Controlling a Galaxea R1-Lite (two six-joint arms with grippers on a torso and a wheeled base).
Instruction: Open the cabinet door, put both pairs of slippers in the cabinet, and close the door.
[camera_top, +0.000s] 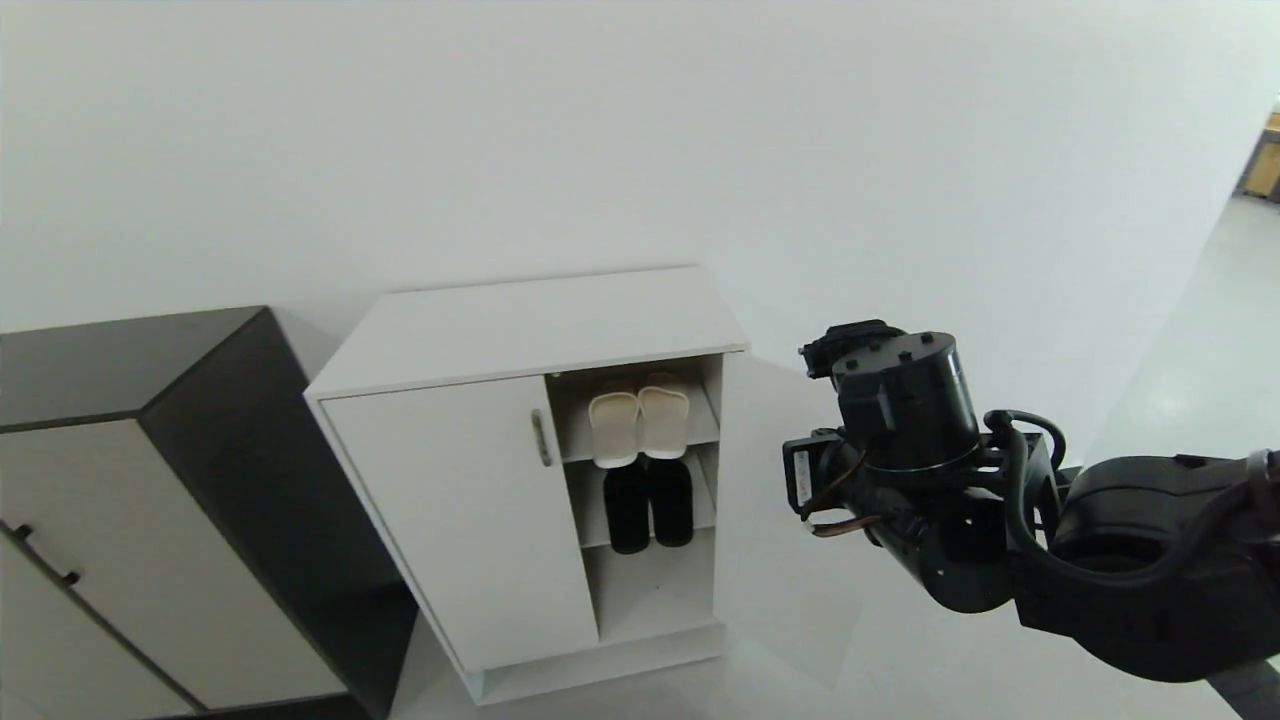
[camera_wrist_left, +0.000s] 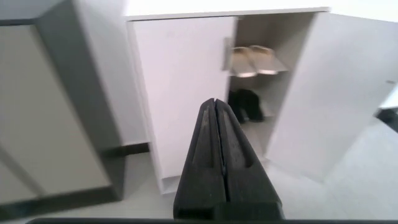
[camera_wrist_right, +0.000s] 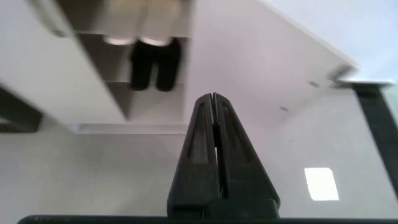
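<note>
The white cabinet (camera_top: 520, 320) stands against the wall with its left door (camera_top: 460, 520) closed and its right door (camera_wrist_left: 329, 93) swung open. A white pair of slippers (camera_top: 640, 425) lies on the upper shelf. A black pair (camera_top: 650, 505) lies on the shelf below it. The bottom compartment holds nothing. My right arm (camera_top: 900, 450) hangs to the right of the cabinet, in front of the open door (camera_wrist_right: 261, 68). The right gripper (camera_wrist_right: 214, 99) is shut and holds nothing. The left gripper (camera_wrist_left: 216, 102) is also shut and empty, pointing at the closed left door from some distance.
A larger dark cabinet with beige doors (camera_top: 150, 450) stands directly left of the white one. A metal handle (camera_top: 541, 437) sits on the closed door's inner edge. Bare pale floor (camera_top: 1180, 380) stretches to the right along the wall.
</note>
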